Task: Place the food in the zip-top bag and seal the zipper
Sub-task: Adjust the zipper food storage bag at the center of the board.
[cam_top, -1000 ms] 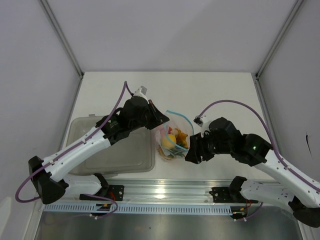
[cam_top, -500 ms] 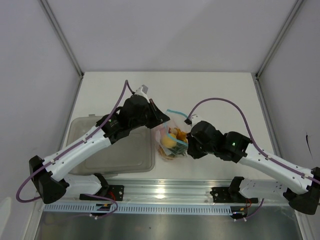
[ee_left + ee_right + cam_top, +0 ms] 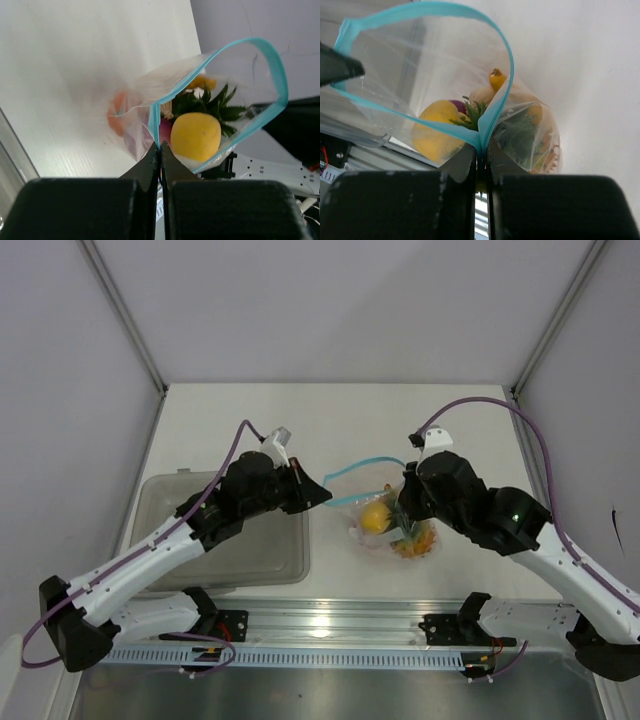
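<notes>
1. The small clear crinkly plastic zip-top bag (image 3: pixel 372 502) is held between the two arms, over the white tabletop (image 3: pixel 440 420), near its front edge.
2. The left jaws are clenched on the thin light-blue zipper strip (image 3: pixel 278 75) at the left end of the bag's mouth. The left wrist view shows the two fingers pressed together on the strip with no gap.
3. The right jaws are clenched on the same strip at the right end of the mouth. The right wrist view shows the strip pinched between the closed fingers.
4. The mouth is open. The strip forms a wide loop between the two grip points.
5. The food lies inside the bag, below the strip:
   - yellow rounded lemon (image 3: pixel 196 136), nearest the mouth;
   - piece with spiky green leaves (image 3: pixel 212 102), just behind the lemon;
   - purple round onion (image 3: pixel 458 106), partly hidden behind the lemon;
   - orange fruit (image 3: pixel 412 543), at the bag's bottom.
6. Whether the bag's bottom touches the tabletop cannot be determined.
7. The translucent grey rectangular tub (image 3: pixel 190 540) stands on the tabletop to the left of the bag, partly under the left arm.
</notes>
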Robot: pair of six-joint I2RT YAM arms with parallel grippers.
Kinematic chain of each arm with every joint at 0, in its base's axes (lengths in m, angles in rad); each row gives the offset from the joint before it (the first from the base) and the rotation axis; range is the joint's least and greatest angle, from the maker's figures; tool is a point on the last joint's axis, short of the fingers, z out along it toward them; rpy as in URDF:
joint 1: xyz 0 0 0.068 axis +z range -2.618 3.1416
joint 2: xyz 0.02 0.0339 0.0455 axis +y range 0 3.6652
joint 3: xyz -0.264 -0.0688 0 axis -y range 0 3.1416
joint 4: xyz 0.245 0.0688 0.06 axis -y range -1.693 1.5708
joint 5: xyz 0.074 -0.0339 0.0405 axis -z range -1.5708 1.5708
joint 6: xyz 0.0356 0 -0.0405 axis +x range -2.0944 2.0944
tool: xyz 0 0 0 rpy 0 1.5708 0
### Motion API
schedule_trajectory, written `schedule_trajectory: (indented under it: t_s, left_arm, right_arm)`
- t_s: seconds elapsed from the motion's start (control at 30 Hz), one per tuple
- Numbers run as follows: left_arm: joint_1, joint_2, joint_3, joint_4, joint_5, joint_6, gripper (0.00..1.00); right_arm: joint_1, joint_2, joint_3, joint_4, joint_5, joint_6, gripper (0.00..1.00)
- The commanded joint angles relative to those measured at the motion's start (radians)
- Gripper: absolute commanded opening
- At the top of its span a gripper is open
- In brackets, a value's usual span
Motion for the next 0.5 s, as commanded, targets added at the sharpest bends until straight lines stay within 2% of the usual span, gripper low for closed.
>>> schedule_trajectory:
  t_s: [0.0, 0.17, 0.37, 0.43, 0.47]
  left_arm:
    - [0.005, -0.084, -0.092, 0.037, -0.001, 0.000, 0.00]
    - [0.007, -0.088, -0.144, 0.032, -0.036, 0.021, 0.00]
    - [0.008, -0.067, -0.090, -0.021, -0.058, 0.066, 0.01]
    - [0.008, -0.067, -0.089, -0.017, -0.064, 0.060, 0.01]
    - [0.008, -0.067, -0.087, -0.017, -0.065, 0.054, 0.01]
  right_arm:
    - [-0.067, 0.013, -0.024, 0.068, -0.055, -0.070, 0.00]
    - [-0.127, 0.029, -0.211, 0.184, -0.135, -0.086, 0.00]
    - [-0.177, 0.016, -0.226, 0.281, -0.164, -0.127, 0.00]
    - [-0.203, 0.012, -0.226, 0.300, -0.187, -0.133, 0.06]
    - [-0.209, 0.007, -0.229, 0.310, -0.195, -0.133, 0.12]
